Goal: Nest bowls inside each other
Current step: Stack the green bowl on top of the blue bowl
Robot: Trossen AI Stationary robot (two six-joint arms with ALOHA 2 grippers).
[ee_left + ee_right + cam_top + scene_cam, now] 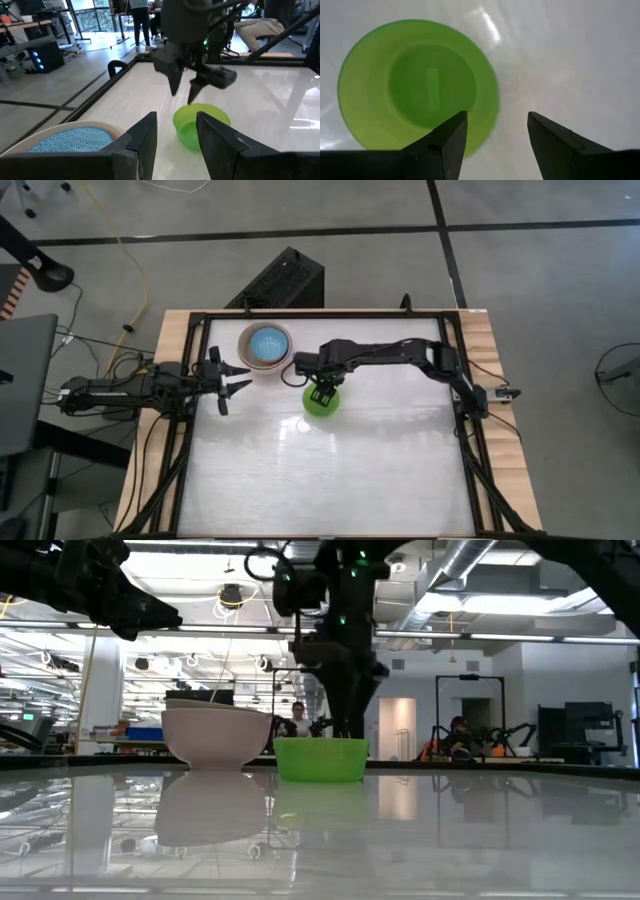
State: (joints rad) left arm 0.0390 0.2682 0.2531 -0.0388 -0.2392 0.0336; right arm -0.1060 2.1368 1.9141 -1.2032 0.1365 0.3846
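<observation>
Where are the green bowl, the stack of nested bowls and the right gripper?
green bowl (323,402): high view, its visible rim.
stack of nested bowls (266,345): high view, blue bowl's inside.
right gripper (497,137): right wrist view, midway between its open fingertips, straddling the green rim.

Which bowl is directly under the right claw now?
The green bowl, standing alone on the table. The right claw hangs open over its rim. The other bowls sit nested in a stack with a light blue bowl on top, beside the left claw.

White glossy table (330,480) with wooden edges, black box (280,280) behind it, yellow cable (128,260), people (296,718) in background
</observation>
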